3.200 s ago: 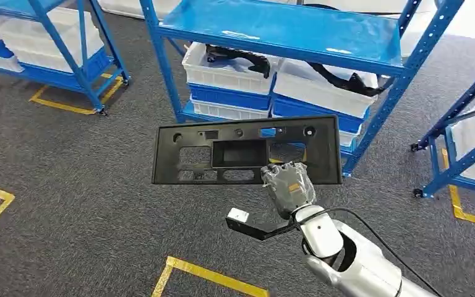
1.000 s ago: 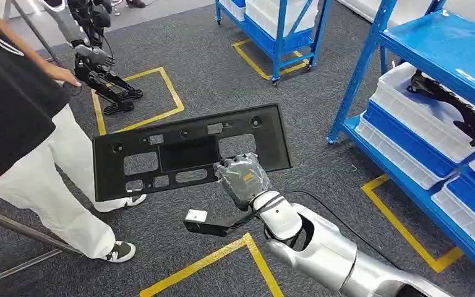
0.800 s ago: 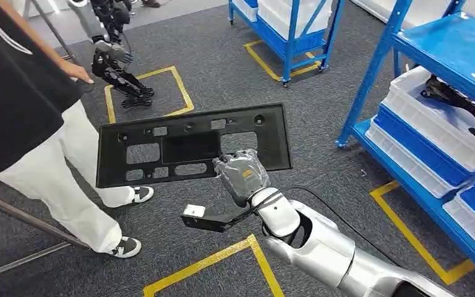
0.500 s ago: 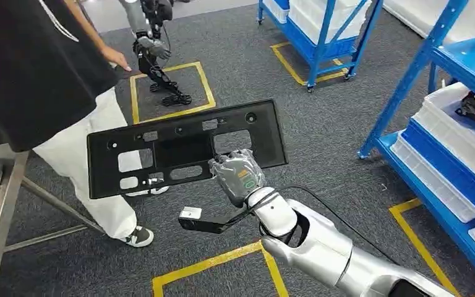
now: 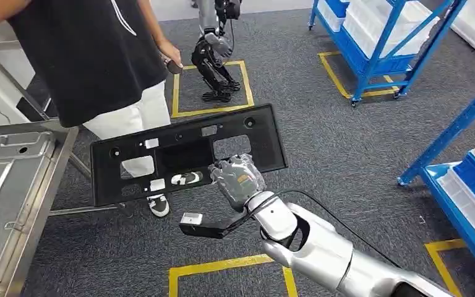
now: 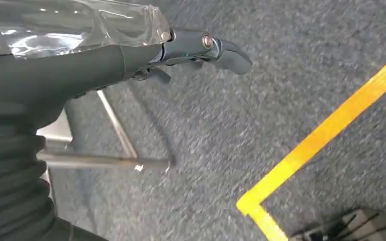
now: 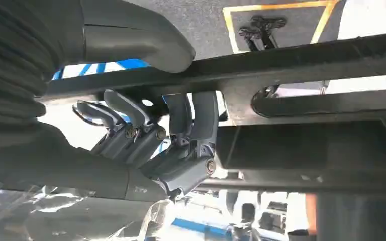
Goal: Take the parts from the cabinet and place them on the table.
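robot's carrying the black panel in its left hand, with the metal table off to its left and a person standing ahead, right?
Not quite: the right hand grips the black panel, as the head view shows. The left hand holds nothing. The metal table does lie to its left, with a person ahead.

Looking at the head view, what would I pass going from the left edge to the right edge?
Metal table → black plastic panel held by the right hand → blue shelving rack with white bins at the right edge.
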`<action>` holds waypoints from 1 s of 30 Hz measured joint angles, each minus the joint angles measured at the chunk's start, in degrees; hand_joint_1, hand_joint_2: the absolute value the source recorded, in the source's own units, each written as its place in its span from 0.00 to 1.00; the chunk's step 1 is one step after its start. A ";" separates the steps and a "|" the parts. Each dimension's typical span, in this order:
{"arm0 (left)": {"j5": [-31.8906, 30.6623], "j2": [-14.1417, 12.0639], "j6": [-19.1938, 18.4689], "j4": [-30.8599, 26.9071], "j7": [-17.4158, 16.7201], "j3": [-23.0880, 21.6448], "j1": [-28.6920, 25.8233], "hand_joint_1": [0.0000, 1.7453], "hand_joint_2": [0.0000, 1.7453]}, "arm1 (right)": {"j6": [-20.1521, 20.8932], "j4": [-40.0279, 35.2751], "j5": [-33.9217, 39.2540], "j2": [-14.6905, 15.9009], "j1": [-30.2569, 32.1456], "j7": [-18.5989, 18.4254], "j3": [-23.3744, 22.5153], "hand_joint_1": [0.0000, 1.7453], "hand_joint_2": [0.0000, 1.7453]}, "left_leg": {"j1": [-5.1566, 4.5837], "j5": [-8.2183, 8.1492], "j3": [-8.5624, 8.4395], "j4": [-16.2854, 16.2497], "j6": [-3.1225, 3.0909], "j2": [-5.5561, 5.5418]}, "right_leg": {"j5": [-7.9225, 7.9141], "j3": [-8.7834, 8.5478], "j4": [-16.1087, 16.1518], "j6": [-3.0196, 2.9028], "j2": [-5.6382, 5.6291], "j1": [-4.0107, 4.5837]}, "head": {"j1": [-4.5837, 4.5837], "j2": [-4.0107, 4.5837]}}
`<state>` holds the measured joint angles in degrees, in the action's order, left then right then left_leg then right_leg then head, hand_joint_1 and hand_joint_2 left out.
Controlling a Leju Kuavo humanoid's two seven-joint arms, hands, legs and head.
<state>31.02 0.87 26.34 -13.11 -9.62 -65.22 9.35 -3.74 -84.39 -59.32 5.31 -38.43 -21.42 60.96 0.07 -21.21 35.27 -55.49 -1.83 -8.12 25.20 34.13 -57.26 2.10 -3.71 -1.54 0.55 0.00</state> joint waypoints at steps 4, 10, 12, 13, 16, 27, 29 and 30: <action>0.11 0.13 -0.11 0.00 -0.02 0.00 -0.89 0.00 1.00 | 0.64 0.00 -0.11 -0.63 -0.34 0.00 0.13 1.00 1.00 | -0.01 -2.15 1.95 -3.73 1.51 4.97 | -0.05 -0.74 0.49 -1.46 2.79 -0.15 | 0.37 0.00; 0.13 0.31 -0.52 0.00 0.02 0.00 -0.86 0.00 1.00 | 0.98 0.00 -0.15 -0.63 -0.39 -0.07 0.55 1.00 1.00 | 1.24 -4.73 8.25 -15.35 2.76 7.43 | 1.08 -1.80 0.46 -1.48 7.25 0.18 | 0.37 0.02; -0.07 0.31 -0.72 0.00 -0.04 0.00 -0.80 0.00 1.00 | 1.01 0.00 -0.17 -0.68 -0.57 -0.07 0.55 1.00 1.00 | 1.25 0.06 2.07 -3.71 2.68 10.26 | 1.71 -2.67 0.47 -0.94 8.54 0.16 | 0.37 0.00; -0.22 0.37 -0.83 0.00 -0.20 0.00 -0.54 0.00 1.00 | 1.03 -0.02 -0.17 -0.74 -0.72 -0.07 0.55 1.00 1.00 | 0.54 -0.35 0.62 -0.89 2.55 12.27 | 2.12 -2.88 0.37 -0.42 9.06 0.57 | 0.35 0.02; -0.50 0.39 -0.96 0.00 -0.24 0.00 -0.37 0.00 1.00 | 1.29 -0.02 -0.39 -0.92 -1.02 -0.09 0.68 1.00 1.00 | -0.12 -0.22 0.86 -0.88 0.93 10.16 | 2.39 -3.32 0.77 0.35 10.42 0.69 | 0.06 0.00; -2.67 0.42 -2.03 0.00 -1.53 -0.18 0.38 0.00 1.00 | 2.49 -0.44 -1.09 -0.22 -0.44 -1.62 1.36 1.00 1.00 | 0.33 -0.91 -1.03 -0.53 -1.05 1.87 | 0.86 2.90 -5.87 0.39 2.30 0.13 | -0.13 0.00; -2.84 0.42 -2.12 0.00 -1.81 -0.17 0.61 0.00 1.00 | 2.60 -0.59 -1.22 -0.07 -0.46 -1.86 1.36 1.00 1.00 | 0.02 -1.36 -0.62 -1.19 -0.33 0.53 | -0.26 0.60 -0.45 0.48 -1.27 -0.34 | -0.11 0.00; -2.84 0.42 -2.14 0.00 -1.88 -0.17 0.63 0.00 1.00 | 2.80 -0.74 -1.20 -0.04 -0.40 -1.92 1.36 1.00 1.00 | 0.31 -1.23 -0.51 -0.91 -0.10 -0.12 | -0.32 0.65 -0.53 0.31 -0.48 -0.16 | -0.09 0.00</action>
<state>28.17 1.29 24.20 -13.11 -11.50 -65.40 9.98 -0.94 -85.13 -60.52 5.27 -38.83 -23.34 62.31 0.38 -22.44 34.76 -56.41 -1.94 -8.24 24.88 34.78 -57.79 2.41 -4.19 -1.69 0.46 0.00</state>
